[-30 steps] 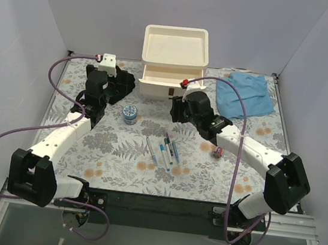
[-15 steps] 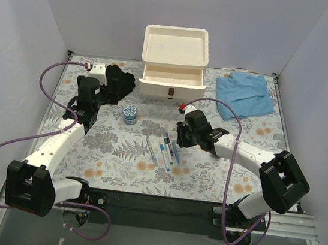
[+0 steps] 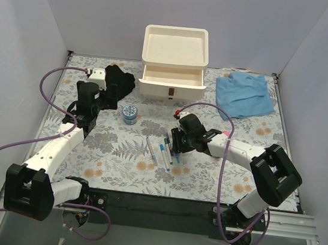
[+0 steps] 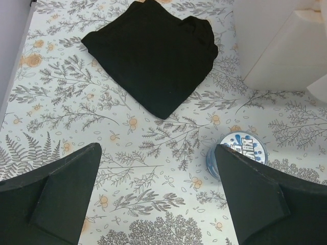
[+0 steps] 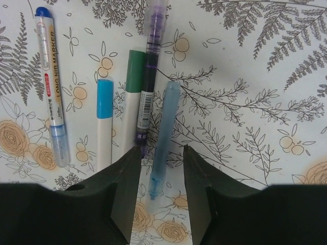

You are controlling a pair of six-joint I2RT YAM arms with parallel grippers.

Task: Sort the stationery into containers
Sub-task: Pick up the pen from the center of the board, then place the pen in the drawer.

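Note:
Several pens lie side by side on the floral mat (image 3: 163, 151). The right wrist view shows a blue-capped marker (image 5: 51, 92), a light-blue-capped white pen (image 5: 104, 122), a green-capped pen (image 5: 134, 97), a purple pen (image 5: 148, 76) and a translucent blue pen (image 5: 163, 127). My right gripper (image 5: 161, 149) (image 3: 174, 144) is low over them, open, its jaws on either side of the translucent blue pen's near end without touching it. The small blue tub (image 3: 130, 113) (image 4: 239, 149) stands to the left. My left gripper (image 4: 158, 196) (image 3: 85, 107) hovers wide open and empty beside it. The cream organiser (image 3: 176, 54) has a drawer (image 3: 173, 77) pulled out.
A black cloth (image 3: 119, 80) (image 4: 153, 51) lies left of the organiser and a blue cloth (image 3: 245, 94) to its right. Grey walls close in the mat on three sides. Purple cables loop off both arms.
My right arm has swung from the organiser's open drawer back to the row of pens and lowered over the translucent blue one. The left arm has drawn back a little toward the near left.

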